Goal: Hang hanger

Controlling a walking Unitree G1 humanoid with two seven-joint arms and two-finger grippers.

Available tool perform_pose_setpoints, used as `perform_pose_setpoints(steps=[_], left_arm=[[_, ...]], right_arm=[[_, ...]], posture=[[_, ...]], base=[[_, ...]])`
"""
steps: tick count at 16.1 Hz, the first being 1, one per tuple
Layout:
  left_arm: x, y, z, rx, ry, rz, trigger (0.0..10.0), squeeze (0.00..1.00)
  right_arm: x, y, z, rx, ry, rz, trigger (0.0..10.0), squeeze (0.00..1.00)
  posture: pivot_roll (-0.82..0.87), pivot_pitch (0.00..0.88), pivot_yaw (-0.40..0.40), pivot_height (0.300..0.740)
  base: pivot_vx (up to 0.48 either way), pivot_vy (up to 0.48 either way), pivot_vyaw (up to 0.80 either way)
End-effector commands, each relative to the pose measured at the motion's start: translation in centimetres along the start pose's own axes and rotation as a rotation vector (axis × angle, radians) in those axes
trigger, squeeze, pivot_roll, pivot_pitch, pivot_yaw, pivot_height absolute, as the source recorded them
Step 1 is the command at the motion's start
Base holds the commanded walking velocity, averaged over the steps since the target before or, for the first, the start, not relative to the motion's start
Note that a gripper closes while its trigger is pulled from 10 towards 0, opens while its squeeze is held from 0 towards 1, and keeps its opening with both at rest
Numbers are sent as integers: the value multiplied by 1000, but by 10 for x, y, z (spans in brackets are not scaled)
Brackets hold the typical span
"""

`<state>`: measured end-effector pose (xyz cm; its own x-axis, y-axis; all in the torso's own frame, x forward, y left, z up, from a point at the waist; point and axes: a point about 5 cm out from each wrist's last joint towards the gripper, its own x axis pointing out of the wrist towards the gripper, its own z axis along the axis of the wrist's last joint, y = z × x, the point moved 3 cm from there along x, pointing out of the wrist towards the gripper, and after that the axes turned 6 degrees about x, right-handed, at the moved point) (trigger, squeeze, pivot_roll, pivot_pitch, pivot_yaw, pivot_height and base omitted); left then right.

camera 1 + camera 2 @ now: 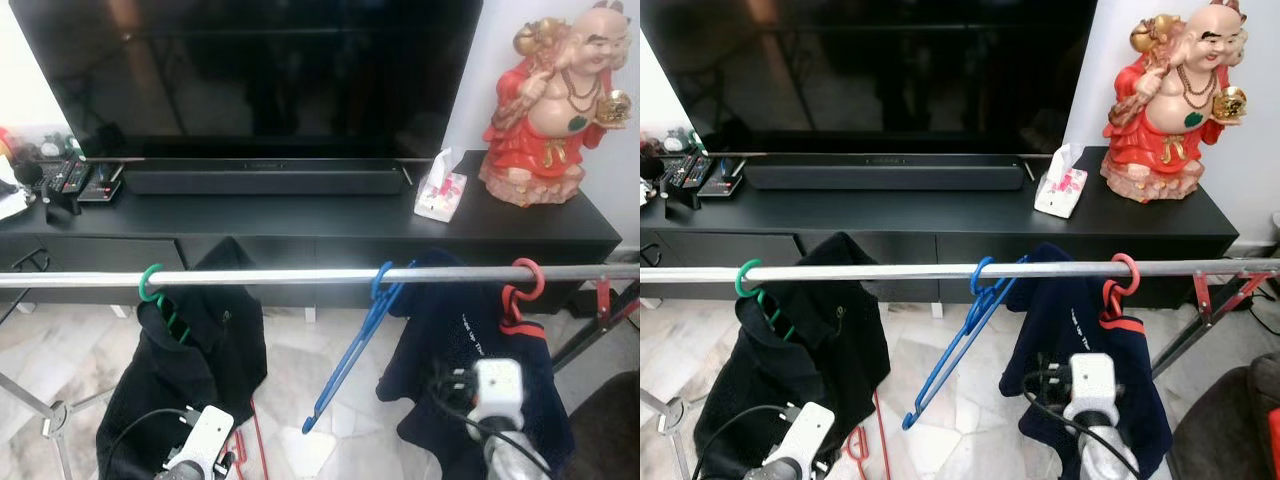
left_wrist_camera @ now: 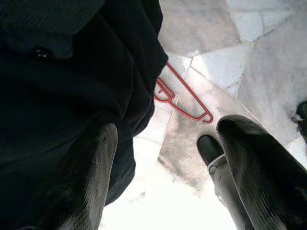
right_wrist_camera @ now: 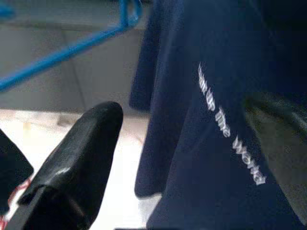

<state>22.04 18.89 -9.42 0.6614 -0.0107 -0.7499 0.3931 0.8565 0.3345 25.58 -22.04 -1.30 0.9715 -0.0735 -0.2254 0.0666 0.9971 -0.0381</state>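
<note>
A blue hanger (image 1: 352, 340) is being carried on the rail (image 1: 300, 275) before the black surface (image 1: 300, 215); both grippers (image 2: 163, 182) (image 3: 192, 158) are being held spread below the rail.

Left arm: low at the robot's left, its white wrist housing at the bottom edge of the head views; a black cable loops off it
Left gripper (image 2: 163, 172): fingers (image 2: 86, 177) spread wide apart, holding nothing
Right arm: raised slightly at the robot's right; white wrist block with black cables
Right gripper (image 3: 192, 158): fingers (image 3: 81, 158) parted, nothing between them
</note>
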Motion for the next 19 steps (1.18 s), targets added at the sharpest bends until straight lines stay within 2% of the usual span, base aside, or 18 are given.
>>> perform_pose_setpoints(steps=[1, 2, 3, 5, 6, 7, 8, 9, 13, 16, 17, 19], left_arm=[[-1, -5, -3, 45, 3, -20, 10000, 0], [-2, -6, -5, 60, 4, -28, 10000, 0], [-2, -6, -7, 44, 6, -22, 10000, 0], [-3, -6, -11, 46, 15, -21, 10000, 0], [-3, -6, -12, 45, 16, -21, 10000, 0], [-5, -8, -15, 63, 25, -35, 10000, 0], [-5, -8, -16, 65, 26, -36, 10000, 0], [-4, -9, -15, 66, 21, -39, 10000, 0], [-3, -14, -8, 61, 2, -51, 10000, 0], [-3, -19, -6, 88, -5, -88, 10000, 0], [-3, -19, -7, 90, -3, -92, 10000, 0], [-3, -14, -9, 87, 8, -77, 10000, 0]], right_arm=[[-5, 1, 11, -24, -69, 8, 10000, 1000], [-9, -2, 25, -44, -132, -13, 10000, 1000], [-13, -16, 43, -38, -206, -86, 10000, 1000], [-15, -30, 60, -48, -260, -150, 10000, 1000], [-16, -32, 64, -44, -269, -160, 10000, 1000], [-10, -39, 82, -8, -302, -174, 10000, 933], [-7, -38, 88, -2, -308, -169, 10000, 290], [-4, -32, 97, -10, -316, -130, 10000, 0], [1, -27, 105, 2, -306, -111, 10000, 0], [4, -34, 85, 27, -182, -124, 10000, 0], [3, -38, 73, -6, -104, -120, 10000, 0], [4, -50, 77, -1, -101, -147, 10000, 0]], posture=[[-68, 0, 3, 740], [-69, 0, 3, 740], [-70, 0, 5, 740], [-81, 0, 16, 740], [-81, 0, 16, 740], [-95, 3, 27, 740], [-97, 3, 27, 740], [-84, 4, 15, 740], [-63, 0, 15, 740], [-63, 2, 12, 740], [-73, 7, 7, 740], [-76, 0, 7, 740]], base=[[0, 0, 0], [0, 0, 0], [0, 0, 0], [0, 0, 0], [0, 0, 0], [0, 0, 0], [0, 0, 0], [0, 0, 0], [0, 0, 0], [0, 0, 0], [0, 0, 0], [0, 0, 0]])
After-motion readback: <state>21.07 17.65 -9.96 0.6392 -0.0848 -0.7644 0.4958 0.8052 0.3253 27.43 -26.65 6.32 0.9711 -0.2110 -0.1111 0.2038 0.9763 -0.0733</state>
